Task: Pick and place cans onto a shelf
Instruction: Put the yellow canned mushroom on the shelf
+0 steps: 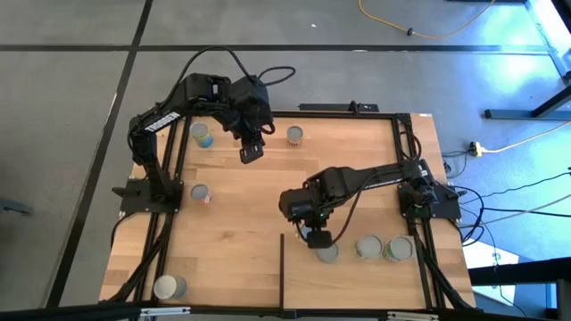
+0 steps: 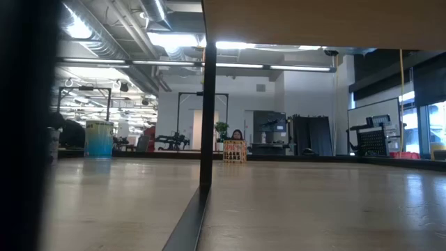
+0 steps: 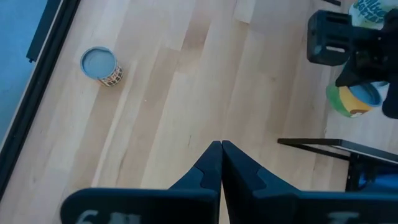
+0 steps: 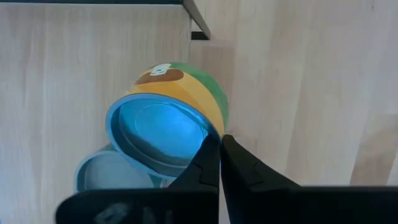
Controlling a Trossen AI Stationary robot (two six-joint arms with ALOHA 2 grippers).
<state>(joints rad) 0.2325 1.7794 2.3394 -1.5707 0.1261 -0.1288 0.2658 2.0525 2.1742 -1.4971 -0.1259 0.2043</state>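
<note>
My right gripper (image 1: 316, 237) is shut at the rim of a green-yellow can (image 4: 180, 99) with a bluish round top, near the table's front right. The can is tilted, and a grey-topped can (image 1: 327, 252) stands right beside it. My left gripper (image 1: 252, 152) is shut and empty above the far middle of the table. Other cans stand upright on their bases at the far left (image 1: 202, 134), far middle (image 1: 294, 135), left (image 1: 200, 193) and near left corner (image 1: 168, 287). The shelf's dark edge strip (image 1: 282, 267) lies left of my right gripper. My right gripper has the green-yellow can's top rim (image 4: 206, 132) between its two fingertips, one finger (image 4: 202, 162) over the lid and the other (image 4: 239, 165) outside the wall. The fingers come from above. The can hangs tilted, its top turned sideways; its base is clear of the table.
Two more cans (image 1: 368, 247) (image 1: 399, 249) stand to the right of the grey-topped one. In the low view the shelf's wooden underside (image 2: 313, 21) spans the top and a dark post (image 2: 207, 104) stands in the middle. Bare planks lie in the table's middle.
</note>
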